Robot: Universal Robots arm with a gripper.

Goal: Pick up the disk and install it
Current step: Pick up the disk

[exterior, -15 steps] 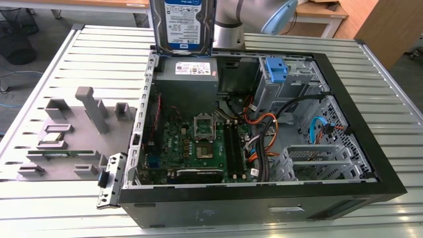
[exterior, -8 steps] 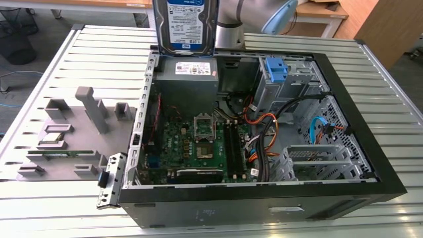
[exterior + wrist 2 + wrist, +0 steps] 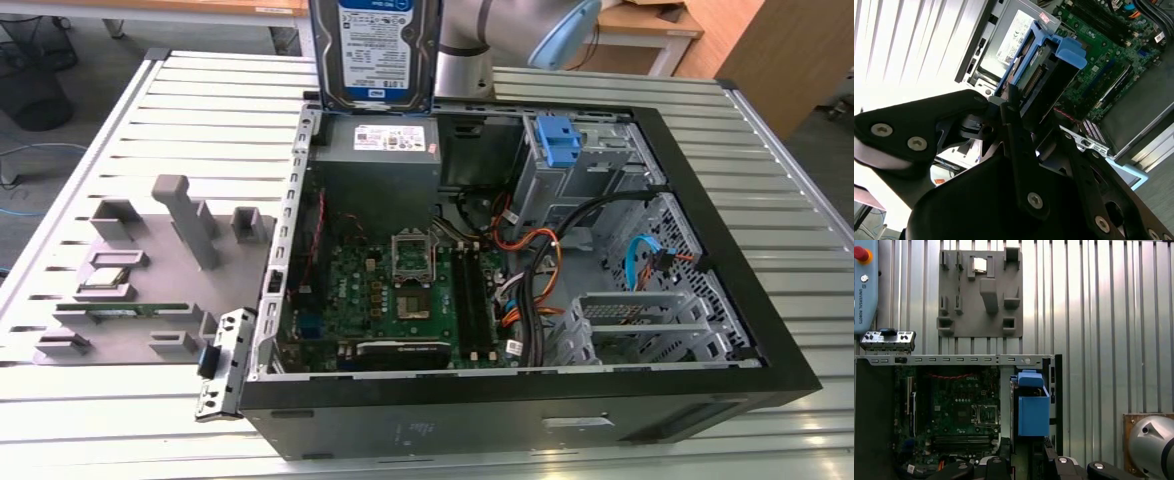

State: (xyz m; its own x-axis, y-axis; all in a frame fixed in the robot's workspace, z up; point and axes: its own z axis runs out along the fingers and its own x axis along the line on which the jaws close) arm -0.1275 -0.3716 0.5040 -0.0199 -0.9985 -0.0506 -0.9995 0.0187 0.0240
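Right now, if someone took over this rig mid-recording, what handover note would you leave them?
End effector: shut on the disk, gripping it across its thickness.
Disk: held upright in the air, label facing the exterior camera, above the end of the open computer case where the grey power supply box sits.
Done: the pick-up, since the disk is off the table and in the grip.
Left: the install, since the disk is not yet seated anywhere inside the case.
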